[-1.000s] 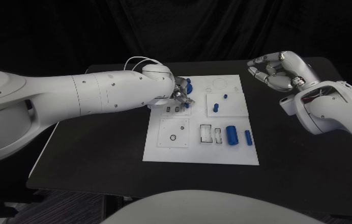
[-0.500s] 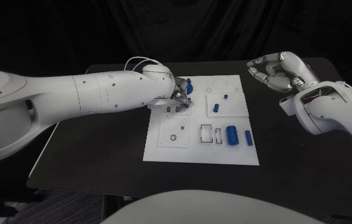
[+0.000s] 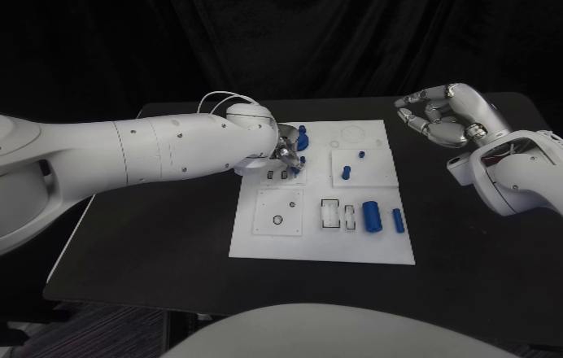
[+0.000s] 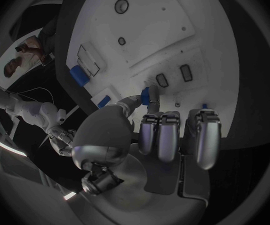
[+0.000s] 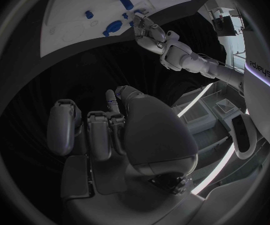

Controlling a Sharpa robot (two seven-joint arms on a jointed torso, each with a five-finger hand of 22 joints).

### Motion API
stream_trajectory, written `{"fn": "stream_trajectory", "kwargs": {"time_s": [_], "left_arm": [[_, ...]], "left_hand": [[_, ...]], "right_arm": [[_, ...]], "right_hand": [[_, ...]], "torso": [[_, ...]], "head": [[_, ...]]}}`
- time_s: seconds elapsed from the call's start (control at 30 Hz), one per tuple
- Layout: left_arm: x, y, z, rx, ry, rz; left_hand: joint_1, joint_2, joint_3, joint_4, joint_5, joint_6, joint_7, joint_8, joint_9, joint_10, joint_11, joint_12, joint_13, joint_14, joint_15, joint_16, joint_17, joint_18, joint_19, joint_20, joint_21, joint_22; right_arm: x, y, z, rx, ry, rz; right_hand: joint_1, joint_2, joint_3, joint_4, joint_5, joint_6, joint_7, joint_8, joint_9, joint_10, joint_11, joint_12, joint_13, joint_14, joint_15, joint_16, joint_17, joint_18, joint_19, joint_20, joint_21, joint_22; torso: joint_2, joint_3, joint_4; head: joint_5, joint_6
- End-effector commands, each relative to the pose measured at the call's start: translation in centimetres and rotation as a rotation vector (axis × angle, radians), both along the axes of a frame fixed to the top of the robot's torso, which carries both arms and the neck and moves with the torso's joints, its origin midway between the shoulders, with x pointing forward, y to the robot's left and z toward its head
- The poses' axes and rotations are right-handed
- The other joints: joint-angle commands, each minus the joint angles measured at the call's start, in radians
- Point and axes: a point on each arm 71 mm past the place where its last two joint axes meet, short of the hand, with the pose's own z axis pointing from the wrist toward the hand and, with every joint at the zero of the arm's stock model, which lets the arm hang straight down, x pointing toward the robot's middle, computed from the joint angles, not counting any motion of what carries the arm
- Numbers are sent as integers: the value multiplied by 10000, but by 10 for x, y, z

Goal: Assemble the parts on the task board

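Over the white board, the robot's left hand pinches a small blue peg above the far slots; its right hand hovers curled, empty. The peg looks light, rigid, slick: best pinched mid-shaft.

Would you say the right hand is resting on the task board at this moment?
No, the right hand hangs curled beyond the task board's right edge, holding nothing.

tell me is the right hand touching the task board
Apart. In the head view the right hand hangs curled past the far right corner of the task board, with bare black table between them.
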Motion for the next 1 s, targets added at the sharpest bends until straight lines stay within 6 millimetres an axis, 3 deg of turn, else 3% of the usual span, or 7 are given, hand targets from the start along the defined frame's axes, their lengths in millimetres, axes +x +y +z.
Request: {"fn": "stream_trajectory", "kwargs": {"time_s": [0.03, 0.33, 0.4, 0.77, 0.93, 0.97, 1.0], "left_arm": [[-2, 0, 0, -188, -100, -69], [-8, 18, 2, -897, 95, 687], [-10, 24, 2, -1024, 105, 826], [-16, 46, 3, -1730, 381, 1641], [-16, 50, 3, -1828, 360, 1791], [-16, 51, 3, -1856, 389, 1823], [-16, 51, 2, -1873, 444, 1860]], "left_hand": [[-214, -130, 470, -169, 58, 109, 1, -66, 126, 1041, -6, 36, 2633, 1056, -31, 26, 2633, 124, 50, -64, -67, 1300], [-351, -236, 1163, -492, -275, 180, -10, -123, 300, 1041, -19, 36, 2633, 1056, -45, 26, 2633, 134, 30, -73, -100, 1275], [-526, -316, 1662, -671, -846, 194, -6, -195, 408, 1041, -13, 36, 2633, 1056, -41, 26, 2633, 137, 30, -72, -116, 1278], [-1023, -355, 2425, -900, -1908, 236, 11, -324, 624, 1041, -2, 36, 2633, 1056, -34, 26, 2633, 141, 29, -66, -149, 1285], [-1259, -310, 2429, -779, -2087, 252, 33, -361, 659, 1041, 10, 36, 2633, 1056, -25, 26, 2633, 138, 38, -57, -150, 1299], [-1436, -306, 2323, -648, -1927, 281, 38, -377, 681, 1041, 19, 36, 2633, 1056, -14, 26, 2633, 139, 35, -52, -157, 1297], [-1649, -328, 1919, -360, -1144, 317, 51, -419, 713, 1041, 21, 36, 2633, 1056, -8, 26, 2633, 140, 25, -44, -170, 1292]], "right_arm": [[0, -1, -2, -63, 176, -103], [0, -3, -3, -78, 231, -159], [0, -4, -3, -81, 242, -168], [-1, -6, -4, -103, 330, -197], [-1, -6, -5, -108, 353, -200], [-1, -6, -5, -108, 359, -197], [-1, -6, -5, -108, 365, -192]], "right_hand": [[78, 19, 49, 4, 38, 14, 23, -39, -15, 891, -15, 14, 2490, 880, -42, 17, 2178, -49, 29, -11, -62, 1292], [91, 20, 78, -20, 62, 11, 26, -41, -19, 874, -15, 5, 2474, 874, -42, 0, 2161, -42, 14, -10, -91, 1278], [91, 20, 78, -20, 62, 11, 26, -41, -19, 874, -15, 5, 2474, 874, -42, 0, 2161, -42, 14, -10, -91, 1278], [103, 20, 104, -42, 80, 4, 28, -46, -23, 873, -14, 5, 2473, 871, -41, -6, 2155, -41, 12, -10, -96, 1277], [115, 16, 144, -74, 103, -25, 38, -63, -33, 853, -6, -6, 2454, 864, -38, -26, 2137, -37, 1, -8, -117, 1270], [115, 16, 144, -74, 103, -25, 38, -63, -33, 853, -6, -6, 2454, 864, -38, -26, 2137, -37, 1, -8, -117, 1270], [115, 16, 144, -74, 103, -25, 38, -63, -33, 853, -6, -6, 2454, 864, -38, -26, 2137, -37, 1, -8, -117, 1270]], "torso": [[-1, 2, 1], [6, -5, -4], [6, -6, -3], [-7, 7, 25], [17, -17, 28], [16, -18, 29], [11, -15, 22]], "head": [[-7, 2], [38, 2], [53, 2], [93, 2], [136, 2], [136, 2], [125, 2]]}}
